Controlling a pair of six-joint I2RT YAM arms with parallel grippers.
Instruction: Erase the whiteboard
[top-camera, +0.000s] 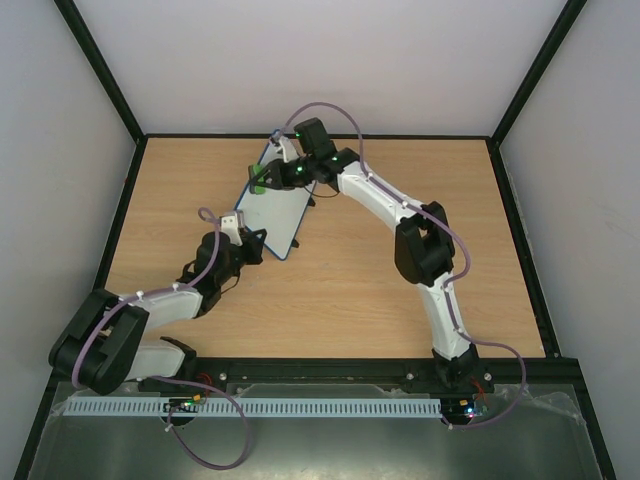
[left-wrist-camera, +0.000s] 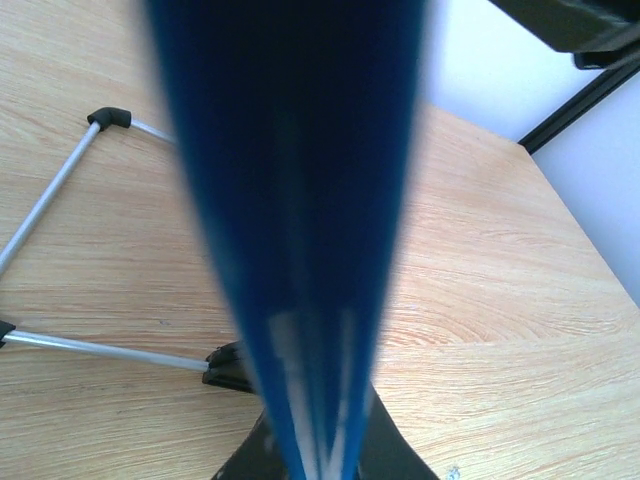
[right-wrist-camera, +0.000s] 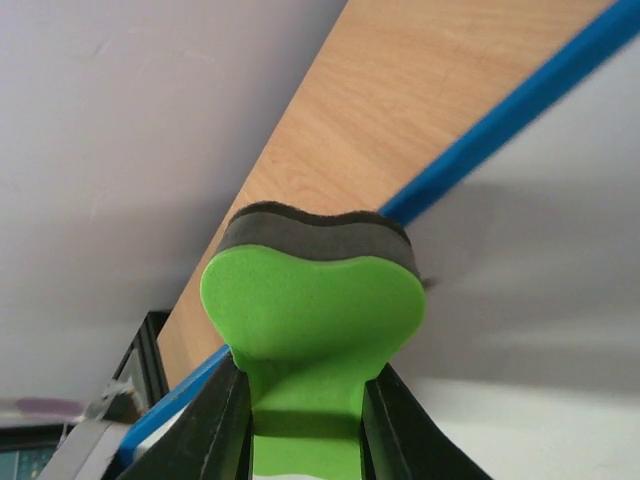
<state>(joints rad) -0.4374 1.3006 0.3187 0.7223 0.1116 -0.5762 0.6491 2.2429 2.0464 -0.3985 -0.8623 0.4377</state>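
Between the fingers of the left claw (top-camera: 252, 240), the whiteboard's (top-camera: 276, 214) blue edge is pinched tight, and the board stands tilted on the table (top-camera: 380, 280). Beyond that claw, at the board's far end, the right claw (right-wrist-camera: 305, 400) is clamped on a green eraser (right-wrist-camera: 312, 295). Its dark felt side meets the white face, reaching across the blue frame.

The left arm reaches forward, left claw (top-camera: 253, 239) clamped; the right arm bends leftward, right claw (top-camera: 267, 179) pinched.
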